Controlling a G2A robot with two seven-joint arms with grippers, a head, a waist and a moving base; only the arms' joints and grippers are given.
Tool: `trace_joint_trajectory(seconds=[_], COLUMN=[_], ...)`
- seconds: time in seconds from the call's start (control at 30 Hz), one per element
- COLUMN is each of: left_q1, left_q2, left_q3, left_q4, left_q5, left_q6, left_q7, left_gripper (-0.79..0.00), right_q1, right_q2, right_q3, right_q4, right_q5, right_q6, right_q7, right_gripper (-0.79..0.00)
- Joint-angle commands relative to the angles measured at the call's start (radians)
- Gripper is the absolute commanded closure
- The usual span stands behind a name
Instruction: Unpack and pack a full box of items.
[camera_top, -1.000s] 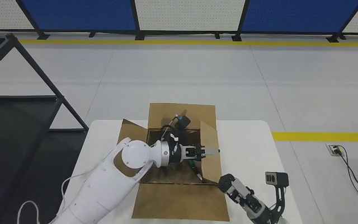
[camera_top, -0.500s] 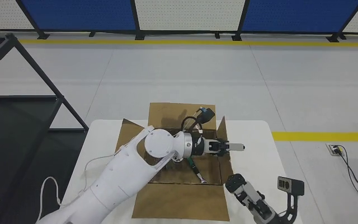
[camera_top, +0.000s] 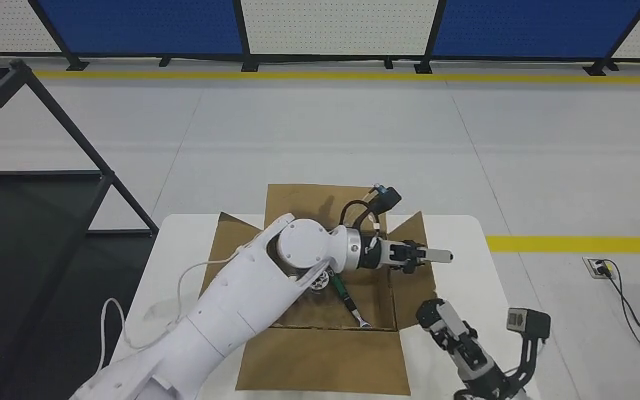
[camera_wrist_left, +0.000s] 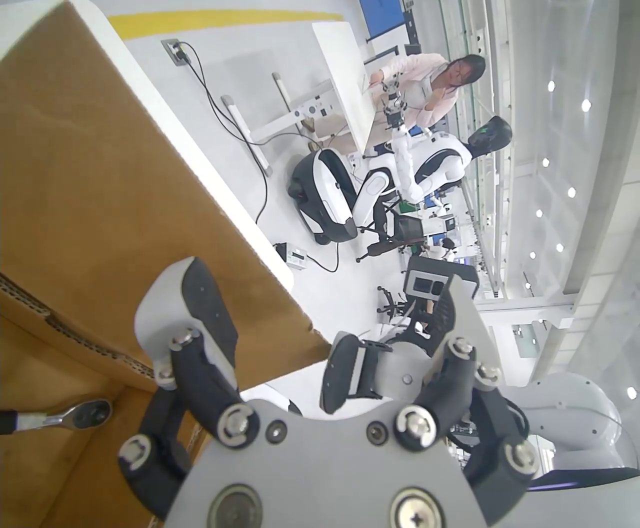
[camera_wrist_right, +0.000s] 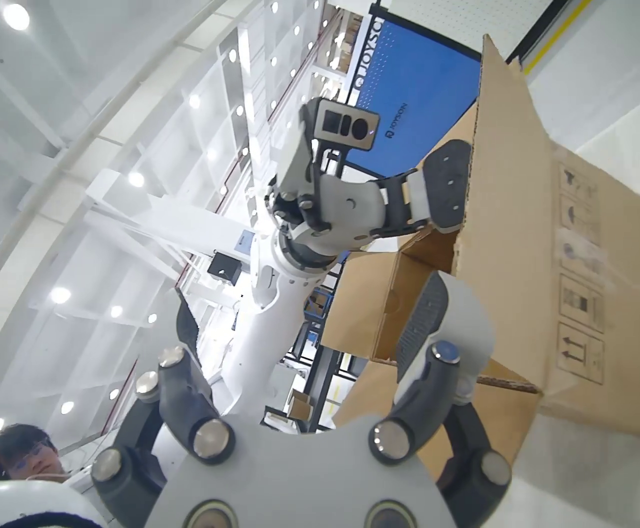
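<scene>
1. Box (camera_top: 320, 205). Cardboard carton in the middle of the surface (camera_top: 455, 235), top open. We log the flaps at 12, 6 and 9 o'clock as spread outward. The right flap (camera_wrist_left: 100, 175), at 3 o'clock, stands tilted up rather than lying flat.
2. Contents. One ratchet wrench (camera_wrist_left: 65, 415) with a green grip lies on the box floor, toward the 4 o'clock corner. The left arm crosses over the interior, so we cannot list what else is inside.
3. Left tool (camera_wrist_left: 272, 320). It sits at the box's 3 o'clock side and is released, grasping nothing. Its fingers are both on the inner side of the right flap, one by the inner face and one well clear of it. We cannot tell whether the nearer pad touches the cardboard.
4. Right tool (camera_wrist_right: 310, 300). It hangs just off the box's 4 o'clock corner, outside the carton. It is released, with a wide gap and nothing between the fingers, and it faces the outer, printed face of the same flap.
5. Progress, as we judge it. The opening stage is nearly done, with three flaps down and the fourth still tilted up. Unpacking proper has not begun: the wrench is in the box and neither tool holds an item.
6. Left to do, as we judge it:
   - press the 3 o'clock flap outward;
   - lift each item out onto the surface;
   - return them all to the box.
</scene>
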Motion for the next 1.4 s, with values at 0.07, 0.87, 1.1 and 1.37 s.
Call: trace_joint_trajectory(seconds=[0.07, 0.87, 1.1, 1.37], left_q1=[0.006, 0.347, 0.347, 0.492], left_q2=[0.002, 0.198, 0.198, 0.210], left_q3=[-0.030, -0.509, -0.509, -0.578], left_q4=[0.007, -0.350, -0.350, -0.507], left_q5=[0.004, 0.119, 0.119, 0.188], left_q6=[-0.022, -0.056, -0.056, 0.033], left_q7=[-0.013, -0.046, -0.046, 0.233], left_gripper=[-0.785, -0.785, -0.785, -0.785], right_q1=[0.018, 0.075, 0.075, 0.079], right_q2=[0.001, 0.006, 0.006, 0.006], right_q3=[-0.004, 0.005, 0.005, -0.021], right_q4=[0.013, 0.096, 0.096, 0.096], right_q5=[-0.035, -0.017, -0.017, -0.019], right_q6=[0.058, 0.132, 0.132, 0.142], right_q7=[-0.044, -0.150, -0.150, -0.160], right_gripper=[-0.785, -0.785, -0.785, -0.785])
